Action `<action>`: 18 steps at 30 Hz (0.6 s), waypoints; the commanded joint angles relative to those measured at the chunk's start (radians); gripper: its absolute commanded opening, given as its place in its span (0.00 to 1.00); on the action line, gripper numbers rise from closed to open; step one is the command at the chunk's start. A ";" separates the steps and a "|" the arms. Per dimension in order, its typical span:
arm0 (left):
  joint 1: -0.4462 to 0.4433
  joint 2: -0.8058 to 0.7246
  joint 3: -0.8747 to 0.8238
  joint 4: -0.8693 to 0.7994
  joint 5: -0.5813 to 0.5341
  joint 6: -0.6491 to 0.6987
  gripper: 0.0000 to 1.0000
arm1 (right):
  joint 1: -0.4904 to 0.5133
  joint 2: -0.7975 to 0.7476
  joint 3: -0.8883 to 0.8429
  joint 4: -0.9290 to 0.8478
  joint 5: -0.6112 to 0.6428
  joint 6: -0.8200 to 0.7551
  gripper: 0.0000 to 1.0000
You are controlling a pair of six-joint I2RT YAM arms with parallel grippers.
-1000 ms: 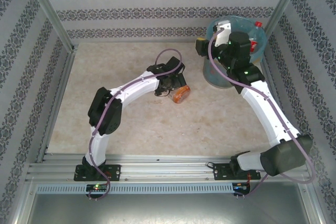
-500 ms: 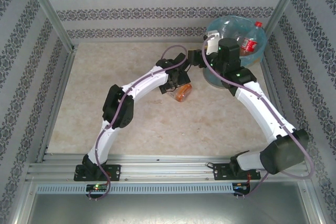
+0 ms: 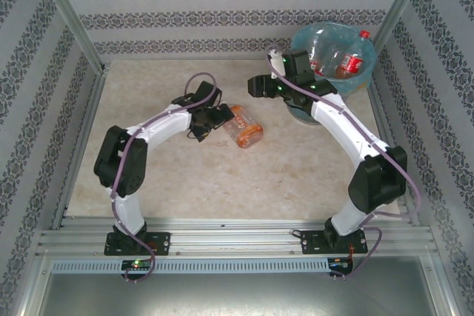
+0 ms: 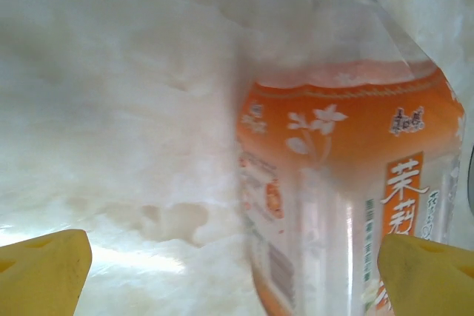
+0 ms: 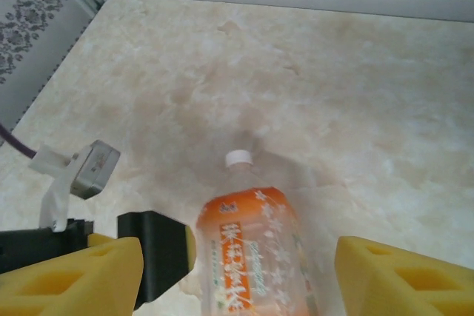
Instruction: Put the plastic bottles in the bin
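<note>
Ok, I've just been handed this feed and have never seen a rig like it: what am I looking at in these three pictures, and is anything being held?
Two white robot arms, a left arm and a right arm, are bolted at the near edge of a table. Each ends in a two-finger gripper with yellow pads. The wide picture comes from a fixed camera above and behind them. The other two come from cameras on the wrists, looking out past those pads. One orange-labelled bottle lies on its side on the table. The left gripper is right at it, jaws wide open, not closed on it. The right gripper hovers open and empty beside the bin, which already holds bottles, among them a red-labelled bottle.
</note>
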 commanded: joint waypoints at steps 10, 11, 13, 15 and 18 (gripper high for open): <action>0.140 -0.369 -0.303 0.030 -0.114 0.123 1.00 | 0.173 0.583 0.647 -0.462 0.139 -0.074 0.67; 0.146 -0.391 -0.316 0.019 -0.125 0.134 1.00 | 0.180 0.627 0.704 -0.486 0.161 -0.084 0.66; 0.154 -0.423 -0.337 0.004 -0.139 0.157 1.00 | 0.187 0.721 0.820 -0.539 0.203 -0.109 0.65; 0.158 -0.448 -0.353 -0.011 -0.154 0.170 1.00 | 0.192 0.816 0.953 -0.598 0.237 -0.127 0.65; 0.159 -0.471 -0.383 -0.004 -0.152 0.173 1.00 | 0.196 0.931 1.111 -0.672 0.268 -0.143 0.65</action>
